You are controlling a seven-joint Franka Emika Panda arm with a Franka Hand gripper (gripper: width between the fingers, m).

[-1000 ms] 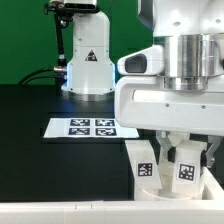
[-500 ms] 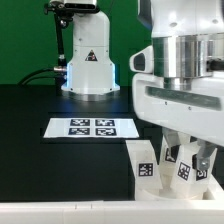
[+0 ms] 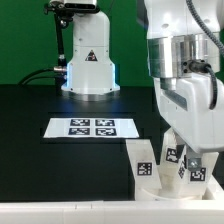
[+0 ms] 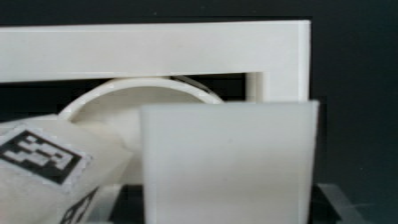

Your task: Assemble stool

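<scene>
In the exterior view my gripper (image 3: 187, 158) hangs low at the right front of the table among the stool's white parts. It looks shut on a white block leg (image 3: 196, 174) with a square tag. Another tagged leg (image 3: 143, 166) stands upright just to its left, and a third tag (image 3: 172, 155) shows between them. The round seat disc (image 3: 160, 187) lies beneath them. In the wrist view the held leg (image 4: 231, 160) fills the middle between the jaws of my gripper (image 4: 228, 216). A tagged leg (image 4: 45, 155) and the seat's curved rim (image 4: 151, 92) lie beside it.
The marker board (image 3: 93, 127) lies flat on the black table left of the parts. A second robot base (image 3: 88, 60) stands at the back. A white rail (image 3: 60, 212) runs along the table's front edge. A white wall (image 4: 160, 48) crosses the wrist view behind the seat.
The arm has turned. The leg's tag has turned with the gripper. The left leg has stayed put.
</scene>
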